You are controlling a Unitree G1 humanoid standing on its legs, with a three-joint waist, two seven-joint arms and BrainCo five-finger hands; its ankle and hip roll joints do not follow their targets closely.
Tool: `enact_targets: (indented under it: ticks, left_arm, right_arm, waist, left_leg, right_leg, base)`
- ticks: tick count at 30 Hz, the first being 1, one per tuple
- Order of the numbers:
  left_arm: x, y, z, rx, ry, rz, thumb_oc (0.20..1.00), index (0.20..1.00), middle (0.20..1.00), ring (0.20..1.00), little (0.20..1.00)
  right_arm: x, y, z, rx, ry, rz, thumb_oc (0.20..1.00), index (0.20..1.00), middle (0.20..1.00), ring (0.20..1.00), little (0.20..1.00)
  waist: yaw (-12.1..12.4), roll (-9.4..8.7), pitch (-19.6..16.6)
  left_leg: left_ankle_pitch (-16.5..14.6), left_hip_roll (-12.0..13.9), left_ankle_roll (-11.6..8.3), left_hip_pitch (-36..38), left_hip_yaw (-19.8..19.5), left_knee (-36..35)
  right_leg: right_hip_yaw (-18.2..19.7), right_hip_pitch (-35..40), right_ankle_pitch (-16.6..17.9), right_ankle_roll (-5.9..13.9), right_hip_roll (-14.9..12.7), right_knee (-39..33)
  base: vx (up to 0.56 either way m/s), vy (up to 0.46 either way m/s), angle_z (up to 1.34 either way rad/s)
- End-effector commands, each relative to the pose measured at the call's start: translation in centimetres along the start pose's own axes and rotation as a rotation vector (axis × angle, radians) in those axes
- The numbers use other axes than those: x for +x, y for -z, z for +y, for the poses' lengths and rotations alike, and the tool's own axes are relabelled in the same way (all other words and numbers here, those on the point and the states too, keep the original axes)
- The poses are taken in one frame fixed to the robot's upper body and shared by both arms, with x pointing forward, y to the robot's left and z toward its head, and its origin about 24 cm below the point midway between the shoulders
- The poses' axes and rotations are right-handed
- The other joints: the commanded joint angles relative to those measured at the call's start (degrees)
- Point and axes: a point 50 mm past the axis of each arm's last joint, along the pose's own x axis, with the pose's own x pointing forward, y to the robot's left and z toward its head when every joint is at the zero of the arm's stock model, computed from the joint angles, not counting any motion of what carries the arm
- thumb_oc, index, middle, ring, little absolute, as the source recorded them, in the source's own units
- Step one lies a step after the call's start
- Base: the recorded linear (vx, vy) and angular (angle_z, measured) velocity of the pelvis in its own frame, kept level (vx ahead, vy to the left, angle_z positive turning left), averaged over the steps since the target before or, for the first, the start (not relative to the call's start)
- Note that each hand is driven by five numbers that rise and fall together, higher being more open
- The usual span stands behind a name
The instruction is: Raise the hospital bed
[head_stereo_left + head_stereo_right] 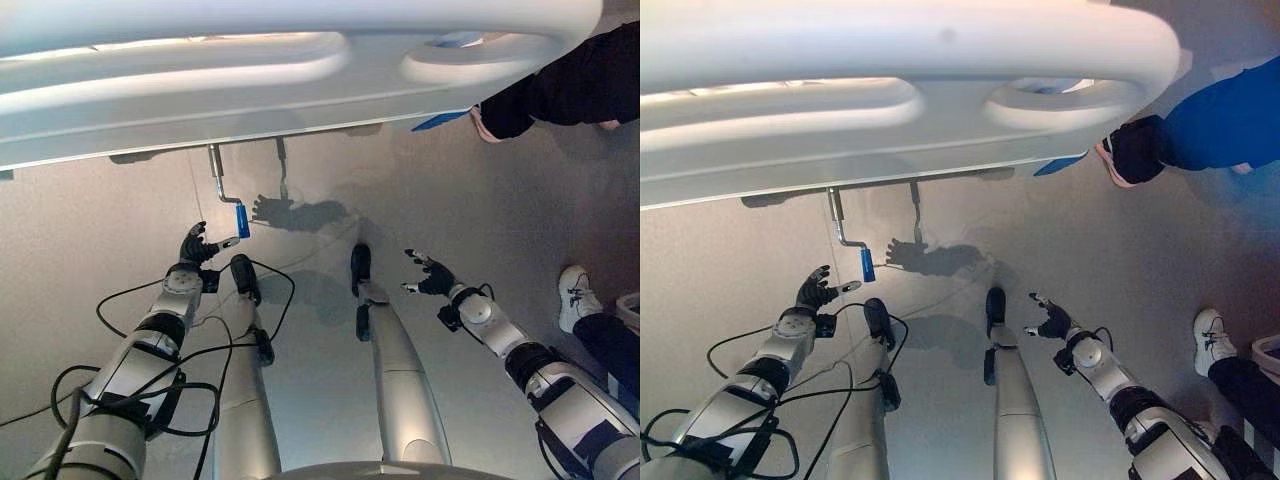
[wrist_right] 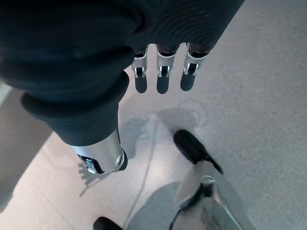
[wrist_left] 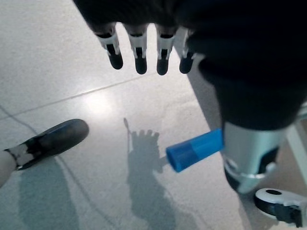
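The hospital bed (image 1: 250, 90) spans the head views from nine o'clock to two o'clock, its pale footboard with two long cut-out grips overhanging the grey floor (image 1: 80, 250). Under the board's lower edge, at about ten o'clock from the picture's centre, a metal crank (image 1: 216, 175) hangs down and bends to a blue handle (image 1: 243, 220).

The left hand (image 1: 196, 247) is held up just beside that handle, at its seven o'clock; its fingers (image 3: 139, 57) are straight and spread wide, holding nothing. In the left wrist view the blue handle lies past the thumb, apart from the fingers, with the hand's shadow on the floor beneath.

The right hand (image 1: 430, 275) hovers at about four o'clock from the centre, well apart from the crank, with fingers likewise straight and relaxed, empty.

A person stands at the right: a dark trouser leg reaches in near the bed's corner at two o'clock, and a white shoe (image 1: 577, 296) rests on the floor at three o'clock.
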Motion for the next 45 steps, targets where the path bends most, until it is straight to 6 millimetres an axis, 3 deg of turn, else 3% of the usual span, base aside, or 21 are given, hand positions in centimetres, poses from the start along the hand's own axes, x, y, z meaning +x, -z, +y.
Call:
enact_targets:
  ticks: [1,2,8,13,23,26,28,35,36,37,38,39,41,42,44,45]
  left_arm:
    - [0.2,-0.5,2.7,-0.037,-0.097,-0.023,1.000,1.000,1.000,1.000,1.000]
    - [0.4,-1.7,3.2,-0.038,-0.114,-0.060,1.000,1.000,1.000,1.000,1.000]
    - [0.5,-2.2,3.6,-0.038,-0.126,-0.072,1.000,1.000,1.000,1.000,1.000]
    - [1.0,-4.8,3.9,-0.014,-0.075,-0.137,1.000,1.000,1.000,1.000,1.000]
    - [1.1,-6.0,4.4,0.012,-0.076,-0.169,1.000,1.000,1.000,1.000,1.000]
    - [1.2,-7.7,4.6,0.036,-0.074,-0.214,1.000,1.000,1.000,1.000,1.000]
    - [1.2,-7.7,4.6,0.036,-0.074,-0.214,1.000,1.000,1.000,1.000,1.000]
    - [1.3,-9.8,3.5,0.056,-0.044,-0.275,1.000,1.000,1.000,1.000,1.000]
    - [1.3,-10.0,3.3,0.062,-0.037,-0.280,1.000,1.000,1.000,1.000,1.000]
    - [1.3,-10.3,3.2,0.069,-0.034,-0.288,1.000,1.000,1.000,1.000,1.000]
    - [1.3,-10.9,2.8,0.082,-0.023,-0.307,1.000,1.000,1.000,1.000,1.000]
    - [1.3,-11.0,2.8,0.082,-0.024,-0.309,1.000,1.000,1.000,1.000,1.000]
    - [1.3,-11.8,2.2,0.106,-0.008,-0.329,1.000,1.000,1.000,1.000,1.000]
    - [1.3,-12.1,2.1,0.112,-0.004,-0.337,1.000,1.000,1.000,1.000,1.000]
    - [1.3,-12.5,1.8,0.132,0.001,-0.344,1.000,1.000,1.000,1.000,1.000]
    - [1.3,-12.4,1.8,0.132,0.002,-0.343,1.000,1.000,1.000,1.000,1.000]
  right_arm:
    - [-0.4,-0.1,-0.5,-0.003,0.013,-0.037,1.000,1.000,1.000,1.000,1.000]
    - [-0.6,-0.2,-0.8,-0.002,0.022,-0.057,1.000,1.000,1.000,1.000,1.000]
    - [-0.6,-0.3,-0.8,-0.010,0.021,-0.059,1.000,1.000,1.000,1.000,1.000]
    - [-0.3,-1.1,-1.4,-0.042,0.005,-0.080,1.000,1.000,1.000,1.000,1.000]
    - [-0.2,-1.7,-1.7,-0.053,0.001,-0.101,1.000,1.000,1.000,1.000,1.000]
    - [0.0,-2.0,-1.7,-0.073,-0.012,-0.110,1.000,1.000,1.000,1.000,1.000]
    - [0.0,-2.1,-1.7,-0.073,-0.012,-0.110,1.000,1.000,1.000,1.000,1.000]
    - [0.2,-2.9,-1.7,-0.089,-0.019,-0.138,1.000,1.000,1.000,1.000,1.000]
    - [0.3,-3.0,-1.6,-0.093,-0.022,-0.138,1.000,1.000,1.000,1.000,1.000]
    - [0.4,-3.1,-1.6,-0.093,-0.021,-0.140,1.000,1.000,1.000,1.000,1.000]
    - [0.5,-3.2,-1.5,-0.099,-0.027,-0.142,1.000,1.000,1.000,1.000,1.000]
    - [0.5,-3.2,-1.5,-0.099,-0.026,-0.144,1.000,1.000,1.000,1.000,1.000]
    - [0.6,-3.3,-1.5,-0.106,-0.026,-0.140,1.000,1.000,1.000,1.000,1.000]
    - [0.6,-3.4,-1.6,-0.109,-0.024,-0.141,1.000,1.000,1.000,1.000,1.000]
    - [0.6,-3.5,-1.6,-0.115,-0.027,-0.145,1.000,1.000,1.000,1.000,1.000]
    - [0.6,-3.5,-1.6,-0.115,-0.028,-0.143,1.000,1.000,1.000,1.000,1.000]
  waist:
    - [-0.56,-1.89,0.08]
    - [-0.54,-1.80,0.31]
    - [-0.37,-1.76,0.72]
    - [-0.21,-1.91,1.84]
    - [-0.35,-2.34,2.19]
    - [-0.54,-2.77,2.78]
    - [-0.53,-2.78,2.79]
    - [-0.88,-3.19,3.71]
    - [-0.62,-2.98,3.42]
    - [-0.93,-3.25,3.84]
    - [-0.76,-3.02,3.47]
    - [-1.03,-3.27,3.86]
    - [-0.96,-3.08,3.51]
    - [-1.28,-3.37,3.91]
    - [-1.41,-3.42,3.86]
    - [-1.12,-3.18,3.48]
  left_leg:
    - [-4.09,-1.37,1.30,-5.38,-1.89,7.93]
    - [-3.27,-1.65,1.16,-7.01,-2.39,7.17]
    - [-2.56,-1.78,1.03,-7.37,-2.42,6.17]
    - [-1.12,-1.88,0.82,-8.55,-2.74,4.68]
    - [-0.56,-1.76,0.58,-8.75,-2.93,3.82]
    - [-0.47,-1.71,0.48,-9.03,-2.99,3.60]
    - [-0.47,-1.70,0.48,-9.02,-2.98,3.60]
    - [-0.25,-1.69,0.41,-9.12,-3.00,3.04]
    - [-2.10,-1.32,-0.05,-8.44,-3.43,3.06]
    - [-0.35,-1.68,0.44,-9.25,-3.01,3.10]
    - [-2.15,-1.32,-0.02,-8.61,-3.50,3.05]
    - [-0.38,-1.66,0.47,-9.37,-3.06,3.11]
    - [-2.22,-1.30,0.03,-8.78,-3.42,3.17]
    - [-0.50,-1.63,0.54,-9.60,-2.96,3.28]
    - [-0.51,-1.59,0.51,-9.55,-2.82,3.10]
    - [-2.29,-1.24,0.03,-8.80,-3.26,3.04]
  right_leg:
    - [-0.02,-0.63,12.87,1.25,2.26,-13.11]
    - [-0.21,-2.18,13.22,1.31,1.95,-13.27]
    - [-0.29,-2.59,13.58,1.44,1.91,-13.67]
    - [-0.84,-3.61,14.48,1.64,2.00,-14.38]
    - [-0.96,-3.86,14.60,1.78,2.08,-14.73]
    - [-1.29,-3.99,14.55,1.80,2.12,-14.78]
    - [-1.29,-3.99,14.55,1.80,2.12,-14.77]
    - [-1.42,-4.30,14.51,1.84,2.29,-14.92]
    - [-1.24,-3.77,13.02,2.23,2.77,-14.79]
    - [-1.39,-4.48,14.40,1.83,2.36,-14.89]
    - [-1.24,-4.02,12.94,2.25,2.82,-14.73]
    - [-1.42,-4.64,14.36,1.84,2.39,-14.83]
    - [-1.13,-4.15,12.94,2.26,2.87,-14.79]
    - [-1.27,-4.83,14.37,1.87,2.42,-14.91]
    - [-1.23,-4.88,14.34,1.93,2.46,-15.02]
    - [-1.06,-4.27,12.92,2.33,2.90,-14.91]
  base:
    - [-0.04,-0.049,0.00]
    - [-0.05,-0.051,0.00]
    - [-0.01,-0.011,0.01]
    - [-0.03,-0.019,0.00]
    - [0.00,0.000,0.00]
    - [0.00,0.001,0.01]
    - [0.00,0.002,0.02]
    - [0.01,0.000,0.00]
    - [0.00,0.000,0.00]
    - [0.08,-0.008,-0.03]
    - [-0.05,-0.003,-0.02]
    - [0.07,0.001,-0.03]
    - [0.00,0.000,0.00]
    - [-0.06,0.000,0.00]
    - [0.01,0.001,0.01]
    - [0.00,0.000,0.00]
